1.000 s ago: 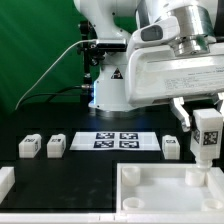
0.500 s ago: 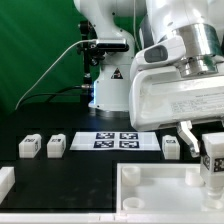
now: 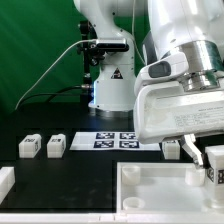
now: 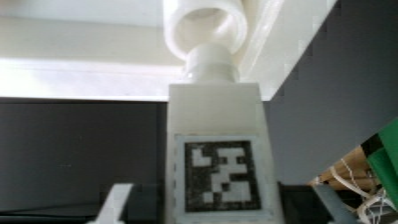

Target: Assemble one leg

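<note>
Gripper is clenching the leg between its fingers, holding it upright with the tag facing the room camera. The leg is hanging at the exterior view's right edge, just over the near right corner of the big white panel. The panel is lying on the black surface. The frame edge is cutting off the leg's right side, and I cannot tell whether it is touching the panel.

In the wrist view the leg is filling the centre, tag toward the lens. Beyond its far end a round white ring is showing, possibly a socket in the panel; the picture is blurred there.

Spare leg one and spare leg two are sitting side by side at the exterior view's left. Spare leg three is sitting just beside the marker board.
</note>
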Available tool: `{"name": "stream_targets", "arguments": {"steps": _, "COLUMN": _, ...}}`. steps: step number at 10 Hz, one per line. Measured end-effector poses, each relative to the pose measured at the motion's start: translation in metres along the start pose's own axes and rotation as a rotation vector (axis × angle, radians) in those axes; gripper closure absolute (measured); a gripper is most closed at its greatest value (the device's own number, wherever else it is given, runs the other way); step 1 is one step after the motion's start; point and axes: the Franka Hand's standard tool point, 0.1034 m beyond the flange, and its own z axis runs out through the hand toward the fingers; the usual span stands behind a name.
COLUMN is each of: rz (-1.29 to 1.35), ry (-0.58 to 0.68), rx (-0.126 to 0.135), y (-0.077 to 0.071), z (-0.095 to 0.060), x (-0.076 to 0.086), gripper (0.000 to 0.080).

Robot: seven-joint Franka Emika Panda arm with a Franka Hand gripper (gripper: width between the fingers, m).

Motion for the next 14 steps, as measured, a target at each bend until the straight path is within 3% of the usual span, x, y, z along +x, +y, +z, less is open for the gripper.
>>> {"name": "stream_targets", "arguments": {"steps": 7, "rz": -0.001, "ry": -0.030, "rx": 0.000, "y": 0.003, "z": -0.005, "x": -0.006, "gripper": 0.0508}}
{"name": "stream_targets", "arguments": {"steps": 12, "rz": -0.003, "ry": -0.060, "rx": 0.003, "y": 0.001, "z": -0.004, "x": -0.024, "gripper": 0.0507}}
{"name": "stream_targets", "arguments": {"steps": 14, "rz": -0.004, "ry": -0.032, "rx": 0.000, "y": -0.001, "z": -0.001, "x": -0.023, "gripper": 0.0507}}
